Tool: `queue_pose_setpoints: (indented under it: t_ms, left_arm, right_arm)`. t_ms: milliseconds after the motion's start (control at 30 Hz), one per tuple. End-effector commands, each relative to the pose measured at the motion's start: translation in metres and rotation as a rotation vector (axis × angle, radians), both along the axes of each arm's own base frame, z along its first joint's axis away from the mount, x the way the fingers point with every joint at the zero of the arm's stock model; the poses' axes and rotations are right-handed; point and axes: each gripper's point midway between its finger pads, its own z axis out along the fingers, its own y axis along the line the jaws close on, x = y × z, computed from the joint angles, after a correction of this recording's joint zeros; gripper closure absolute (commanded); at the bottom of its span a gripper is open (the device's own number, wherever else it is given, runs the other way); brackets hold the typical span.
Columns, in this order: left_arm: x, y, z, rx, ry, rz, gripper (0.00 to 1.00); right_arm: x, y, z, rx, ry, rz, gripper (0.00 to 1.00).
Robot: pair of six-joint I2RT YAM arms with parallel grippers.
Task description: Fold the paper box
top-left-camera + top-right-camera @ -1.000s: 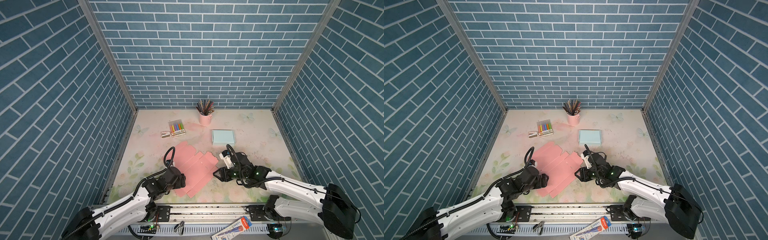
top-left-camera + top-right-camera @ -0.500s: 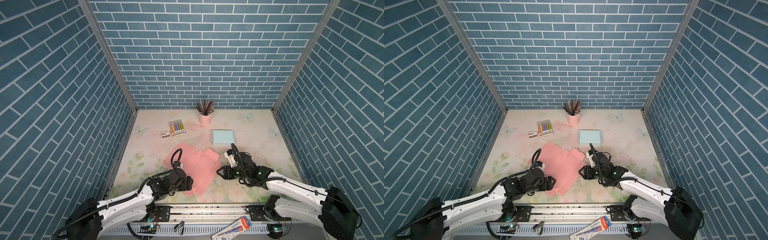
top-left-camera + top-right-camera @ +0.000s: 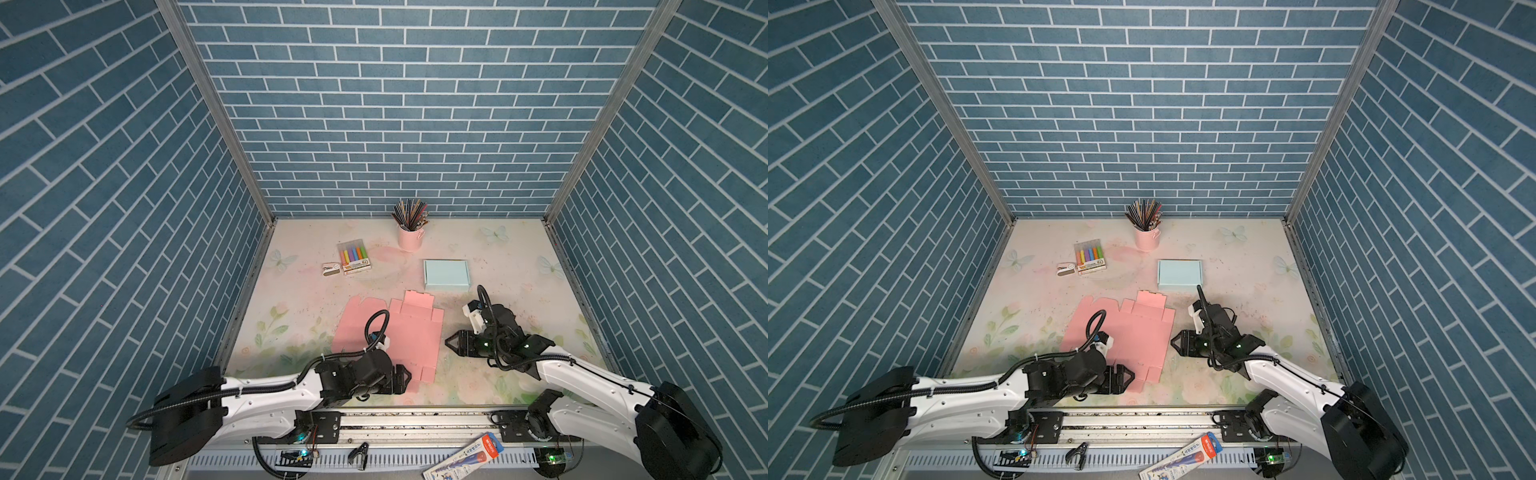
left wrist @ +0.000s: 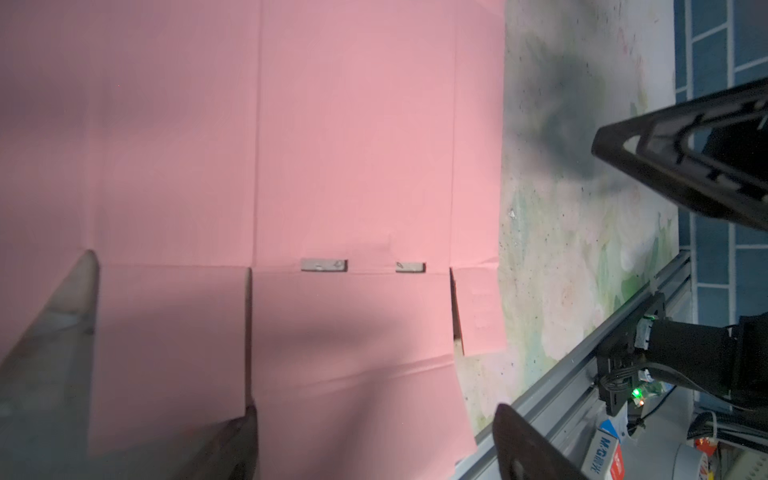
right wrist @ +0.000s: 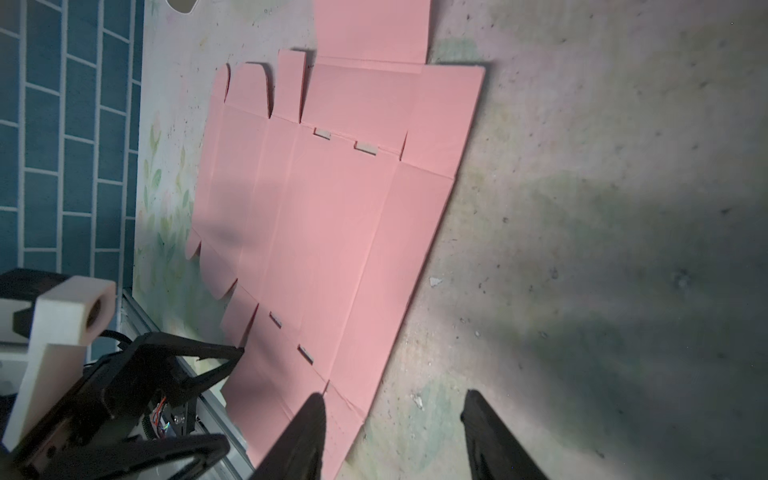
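The pink paper box lies unfolded and flat on the table, in the middle of the front half, its creases and small slots showing in both wrist views. One flap points toward the back edge, and a small tab sits at the front right corner of the sheet.

The left gripper is low at the sheet's front edge, near the front edge of the table. Its jaws are spread wide and grasp nothing; in the left wrist view one dark fingertip rests over the pink surface, though whether it touches cannot be told.

The right gripper hovers just beside the sheet's right edge, pointing at it. Its jaws are partly parted and empty; in the right wrist view one dark fingertip overlaps the near corner of the sheet while the other stands over bare table.

Toward the back of the table are a light blue box, a pink cup of pencils, a pack of coloured markers and a small stapler box, all well apart from the sheet.
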Motion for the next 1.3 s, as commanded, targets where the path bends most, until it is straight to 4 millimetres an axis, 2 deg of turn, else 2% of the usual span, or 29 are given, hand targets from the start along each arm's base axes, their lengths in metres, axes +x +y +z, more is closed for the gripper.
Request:
queue_pose_setpoints:
  t_ms: [0,167,300,533,700,867,933,1033,1167,1267]
  left_arm:
    - [-0.007,-0.017,-0.003,0.025,0.020,-0.053,0.12]
    - [-0.008,-0.049,-0.001,0.021,0.020,-0.136,0.12]
    - [-0.005,-0.062,0.004,0.012,0.014,-0.174,0.12]
    - [-0.021,-0.056,-0.007,-0.001,0.071,-0.240,0.12]
    - [-0.028,-0.044,0.005,0.006,0.043,-0.300,0.12]
    - [-0.007,-0.039,0.035,-0.035,0.006,-0.316,0.12]
    - [0.004,-0.034,0.042,-0.049,-0.001,-0.317,0.12]
    - [0.029,-0.021,0.046,-0.020,-0.021,-0.274,0.12]
    - [0.070,-0.020,0.068,-0.051,-0.095,-0.225,0.12]
    - [0.094,-0.018,0.071,-0.057,-0.116,-0.191,0.12]
  right_arm:
    - [-0.001,-0.004,-0.005,-0.005,0.003,0.012,0.46]
    - [-0.001,-0.008,-0.010,-0.001,0.011,-0.005,0.46]
    - [0.002,-0.011,-0.013,-0.024,0.022,-0.005,0.46]
    - [0.008,-0.017,-0.018,-0.064,0.038,-0.022,0.46]
    - [0.015,-0.020,-0.014,-0.071,0.040,-0.044,0.46]
    - [0.028,-0.023,-0.010,-0.083,0.034,-0.066,0.46]
    - [0.032,-0.024,-0.010,-0.071,0.039,-0.077,0.46]
    - [0.039,-0.023,-0.008,-0.055,0.043,-0.091,0.46]
    - [0.049,-0.018,-0.004,-0.045,0.038,-0.095,0.47]
    - [0.056,-0.015,0.000,-0.042,0.034,-0.099,0.48]
